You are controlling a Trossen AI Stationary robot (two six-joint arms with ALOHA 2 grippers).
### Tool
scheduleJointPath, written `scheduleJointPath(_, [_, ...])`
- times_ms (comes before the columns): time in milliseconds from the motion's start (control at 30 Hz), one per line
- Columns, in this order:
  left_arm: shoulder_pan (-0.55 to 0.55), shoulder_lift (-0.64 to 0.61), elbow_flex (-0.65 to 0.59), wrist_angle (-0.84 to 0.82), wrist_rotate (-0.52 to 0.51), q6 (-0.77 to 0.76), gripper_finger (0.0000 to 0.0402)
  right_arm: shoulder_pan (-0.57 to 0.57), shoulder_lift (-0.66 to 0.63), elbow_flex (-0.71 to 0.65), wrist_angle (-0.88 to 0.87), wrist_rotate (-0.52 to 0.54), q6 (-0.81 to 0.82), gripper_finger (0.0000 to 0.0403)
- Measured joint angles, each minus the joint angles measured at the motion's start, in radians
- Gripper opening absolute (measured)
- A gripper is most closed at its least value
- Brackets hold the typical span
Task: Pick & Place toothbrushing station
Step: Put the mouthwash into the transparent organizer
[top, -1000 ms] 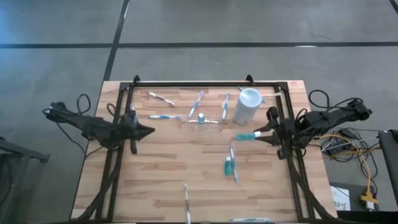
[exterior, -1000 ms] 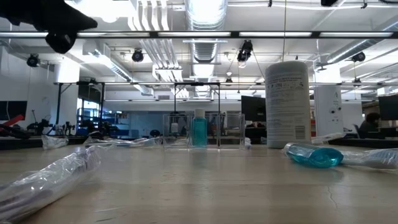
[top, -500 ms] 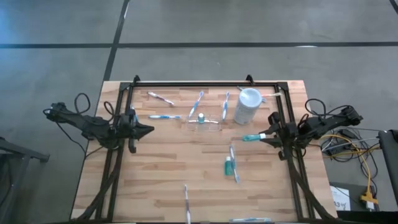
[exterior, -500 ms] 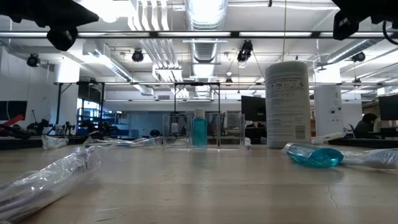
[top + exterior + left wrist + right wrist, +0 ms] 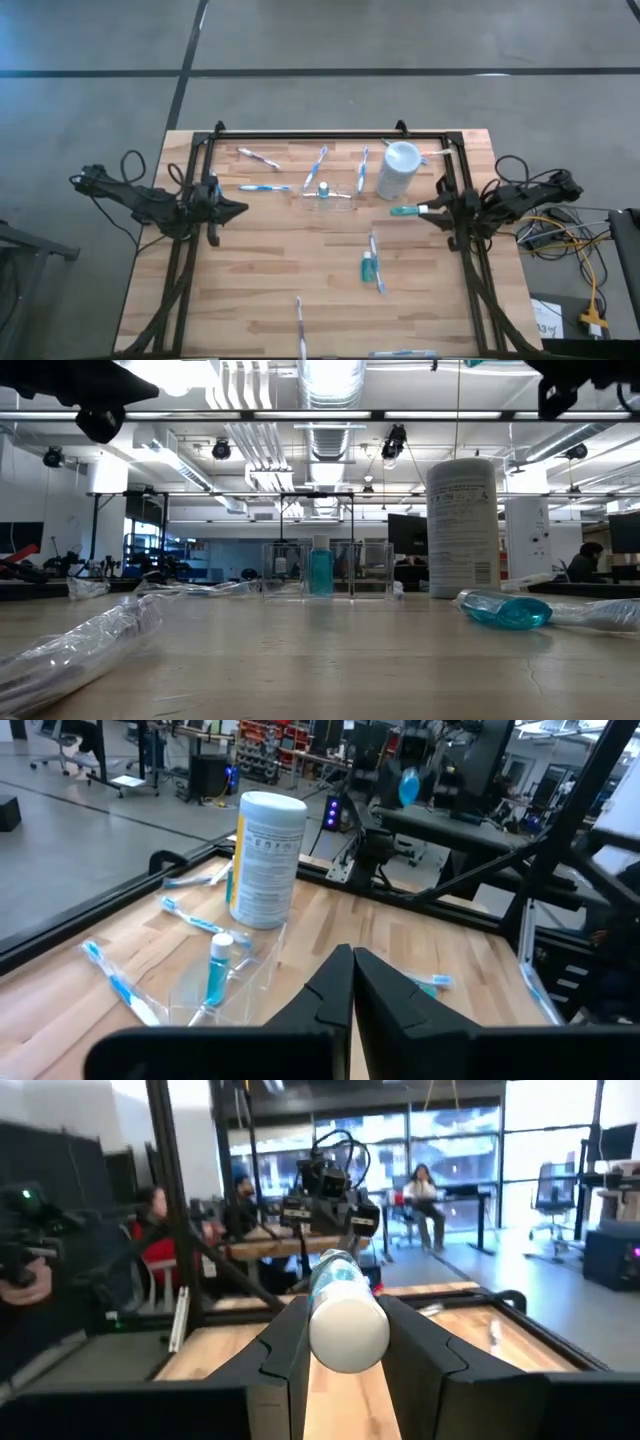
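High view: the right hand (image 5: 432, 209) pinches a teal tube (image 5: 403, 210), lifted level beside the white canister (image 5: 397, 170), probably bound for the clear holder (image 5: 328, 194); the left hand (image 5: 238, 210) waits over the tabletop (image 5: 280, 260).
Low view: another tube (image 5: 320, 571) already stands in the holder.
Left wrist view: fingers (image 5: 330, 990) pressed together, empty.
Right wrist view: the tube's white cap (image 5: 347, 1330) sits clamped between both fingers.
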Motion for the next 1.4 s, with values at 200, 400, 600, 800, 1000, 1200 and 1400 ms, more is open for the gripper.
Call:
scheduleJointPath(200, [0.0, 0.0, -0.036, 0.036, -0.007, 0.0, 0.0014, -0.002, 0.275, 0.307, -0.241, 0.042, -0.001, 0.0089])
scheduleJointPath(400, [0.0, 0.0, -0.051, 0.034, -0.007, -0.004, 0.0014, -0.052, 0.597, 0.701, -0.559, 0.115, 0.025, 0.0089])
scheduleJointPath(600, [0.0, 0.0, -0.051, 0.035, -0.007, -0.005, 0.0014, -0.185, 0.902, 1.075, -0.852, 0.079, 0.003, 0.0089])
scheduleJointPath(800, [0.0, 0.0, -0.051, 0.035, -0.007, -0.003, 0.0014, -0.35, 1.173, 1.361, -1.07, -0.069, 0.013, 0.0089])
scheduleJointPath(1000, [0.0, 0.0, -0.051, 0.031, -0.007, -0.002, 0.0014, -0.473, 1.394, 1.524, -1.122, -0.339, -0.05, 0.0089])
scheduleJointPath(1200, [0.0, 0.0, -0.051, 0.004, -0.007, -0.002, 0.0014, -0.509, 1.58, 1.633, -1.189, -0.383, -0.154, 0.0089])
scheduleJointPath(1400, [0.0, 0.0, -0.052, -0.013, -0.007, -0.015, 0.0014, -0.521, 1.715, 1.69, -1.2, -0.455, -0.255, 0.0089])
